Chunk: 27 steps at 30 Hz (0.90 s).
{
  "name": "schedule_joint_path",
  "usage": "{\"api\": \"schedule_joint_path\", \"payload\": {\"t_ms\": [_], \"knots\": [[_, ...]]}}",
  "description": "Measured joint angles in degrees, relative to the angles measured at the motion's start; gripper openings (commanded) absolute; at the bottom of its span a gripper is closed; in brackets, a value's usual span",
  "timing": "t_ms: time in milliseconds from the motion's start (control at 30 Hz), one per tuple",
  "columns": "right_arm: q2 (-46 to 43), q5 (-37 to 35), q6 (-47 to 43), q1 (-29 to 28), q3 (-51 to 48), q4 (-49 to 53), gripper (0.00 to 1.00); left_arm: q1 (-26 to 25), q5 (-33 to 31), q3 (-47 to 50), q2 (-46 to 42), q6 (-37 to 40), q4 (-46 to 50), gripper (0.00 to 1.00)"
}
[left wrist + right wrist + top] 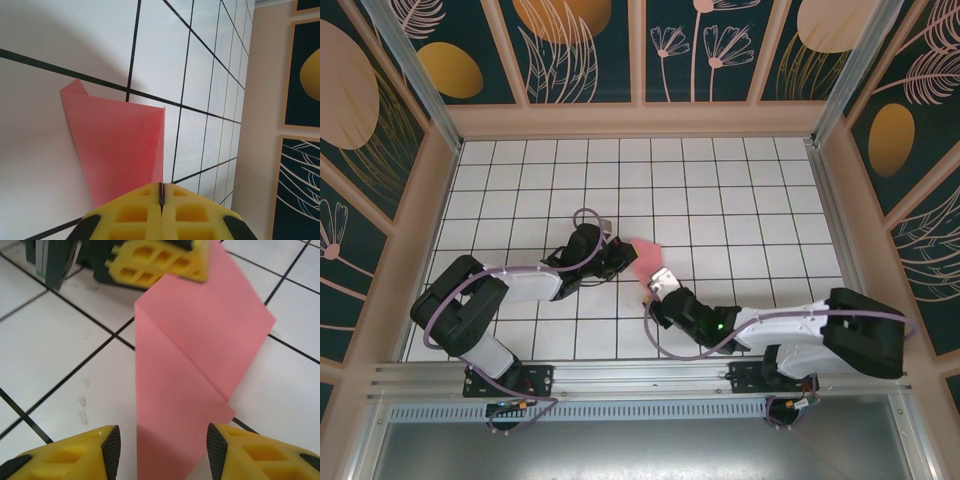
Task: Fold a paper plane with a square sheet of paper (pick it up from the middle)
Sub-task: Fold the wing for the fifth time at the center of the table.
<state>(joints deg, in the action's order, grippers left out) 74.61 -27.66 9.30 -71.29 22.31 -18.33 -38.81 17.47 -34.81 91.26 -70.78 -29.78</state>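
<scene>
Left yellow-padded gripper (161, 194) is pinching shut on one end of the creased pink-red square sheet of paper (120, 145).
Right gripper (164, 450) is hovering open, jaws either side of the sheet's other end over the white gridded table (50, 345); closing squarely along the crease, without tugging, looks best for keeping the fold aligned.

Top external view high above and behind the arm bases, looking down over the whole gridded table (720, 180), both wrist views very close and low, right wrist view facing the left gripper (160, 270), all three sharing the square sheet of paper (646, 255)
</scene>
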Motion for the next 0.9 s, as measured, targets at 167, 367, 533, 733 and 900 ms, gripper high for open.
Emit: {"api": "schedule_joint_path", "payload": {"t_ms": [167,367,533,733,900], "knots": [[8.04,-5.97,-1.57,-2.32,3.50,-0.42,0.49,-0.20,0.00,0.00,0.00,-0.04,0.00,0.00],[13.07,-12.22,-2.19,-2.97,4.46,-0.87,0.34,-0.20,0.00,0.00,0.00,-0.04,0.00,0.00],[15.52,-14.69,-2.56,-2.97,5.27,-1.20,0.32,-0.20,0.00,0.00,0.00,-0.04,0.02,0.00],[15.67,-15.85,-2.80,-2.97,5.66,-1.97,0.24,-0.20,-0.02,0.00,0.00,-0.04,0.07,0.00],[15.67,-15.89,-2.84,-2.97,5.68,-2.36,0.17,-0.20,-0.02,0.00,0.00,-0.04,0.07,0.00]]}}
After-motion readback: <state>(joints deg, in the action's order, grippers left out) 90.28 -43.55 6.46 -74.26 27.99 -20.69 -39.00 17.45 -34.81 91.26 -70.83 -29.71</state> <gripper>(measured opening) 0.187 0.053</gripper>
